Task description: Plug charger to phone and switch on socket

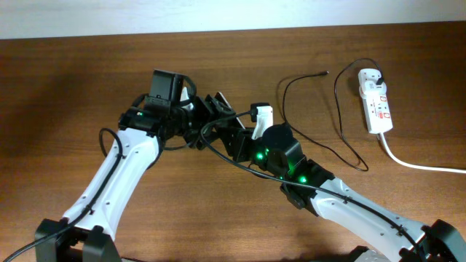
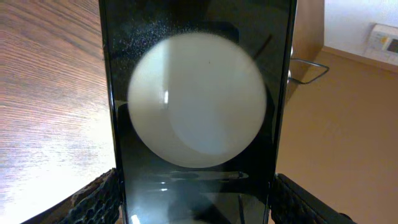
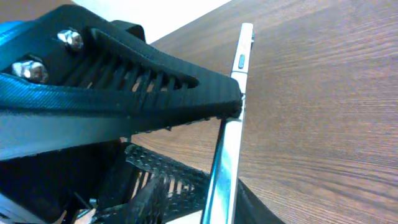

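Clamping the single phone (image 2: 196, 112) by its two long edges, the left end effector (image 2: 196, 200) holds it between its ribbed pads (image 2: 99, 194). The right end effector (image 1: 226, 127) crowds in against the phone's thin side, and I cannot tell whether it is closed on the phone or only touching it. Farther back, nothing of the task looks done to me: the one charger (image 1: 342, 138) lies loose on the table (image 1: 73, 73) with its plug tip (image 1: 323, 73) well apart from the phone, and beyond it sits the one socket (image 1: 376, 100), trailing its white cord (image 1: 422, 166), its switch apparently yet to be pressed.
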